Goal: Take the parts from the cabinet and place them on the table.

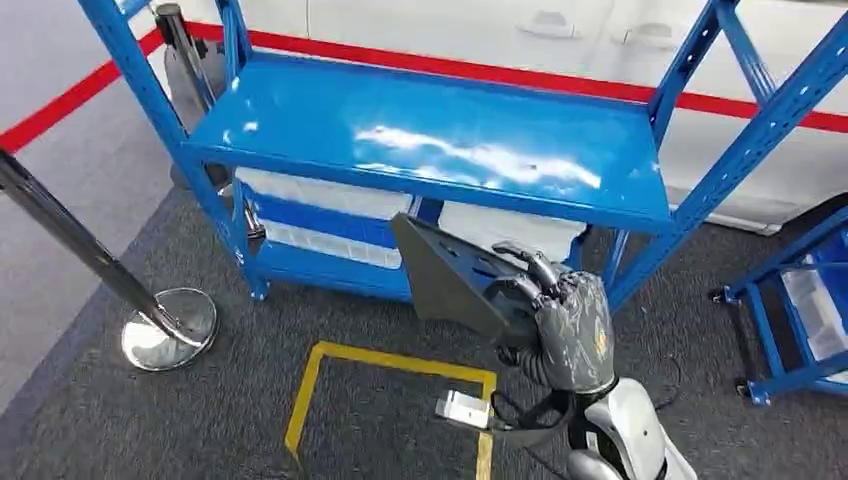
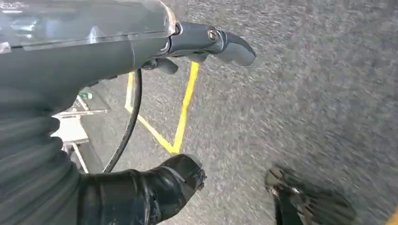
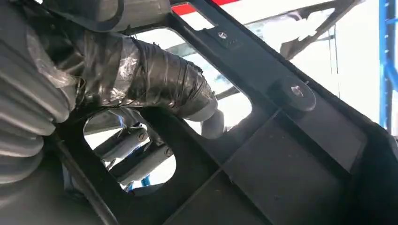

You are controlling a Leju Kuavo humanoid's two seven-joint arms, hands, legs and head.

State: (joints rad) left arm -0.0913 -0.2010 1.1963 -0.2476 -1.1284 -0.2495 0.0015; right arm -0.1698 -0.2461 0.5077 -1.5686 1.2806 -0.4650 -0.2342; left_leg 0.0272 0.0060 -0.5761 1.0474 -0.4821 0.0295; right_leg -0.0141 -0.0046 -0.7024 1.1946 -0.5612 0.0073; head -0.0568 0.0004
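My right hand grips a dark plastic part, a flat black panel with cut-out openings, held up in front of the blue shelf rack. Fingers curl over the panel's edge; in the right wrist view the taped thumb presses against the panel's ribbed inner face, with grey fingers seen through one opening. The part is off the rack, tilted, in the air over the grey carpet.

The rack's top shelf is bare glossy blue. White and blue bins sit on the level below.

Left hand hangs low over the carpet. Thumb and a dark finger stand apart with nothing between them.

On the floor: yellow tape square, chrome stanchion base, red line along the far edge. A second blue rack stands to the right.
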